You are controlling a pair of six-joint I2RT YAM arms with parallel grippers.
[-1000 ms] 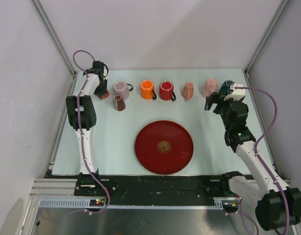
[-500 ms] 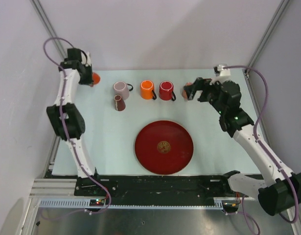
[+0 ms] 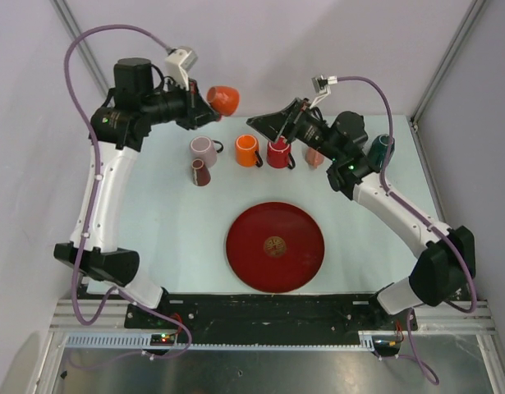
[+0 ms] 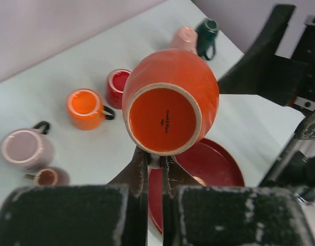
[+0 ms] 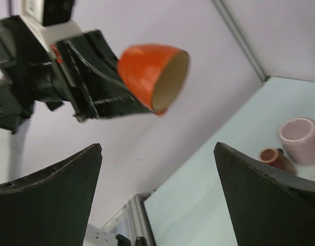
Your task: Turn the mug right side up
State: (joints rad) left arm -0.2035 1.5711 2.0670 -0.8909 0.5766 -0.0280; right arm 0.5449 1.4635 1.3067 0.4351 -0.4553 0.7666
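My left gripper (image 3: 201, 107) is shut on the handle of an orange mug (image 3: 223, 100) and holds it high above the table's far side. The mug lies sideways, its mouth pointing right. In the left wrist view its base (image 4: 165, 119) faces the camera, and the left gripper (image 4: 154, 161) pinches the handle just under it. My right gripper (image 3: 268, 123) is open and empty, raised in the air to the right of the mug and facing it. In the right wrist view the mug (image 5: 149, 74) shows above the right gripper (image 5: 158, 148), apart from it.
On the table's far side stand a pink mug (image 3: 204, 150), a small maroon mug (image 3: 199, 172), a second orange mug (image 3: 247, 150), a red mug (image 3: 277, 153), a salmon mug (image 3: 315, 153) and a dark green mug (image 3: 379, 148). A red plate (image 3: 275, 246) lies mid-table.
My left arm lifted the orange mug from the far left of the table up and toward the middle. My right arm swung left and rose, its open gripper now facing the mug.
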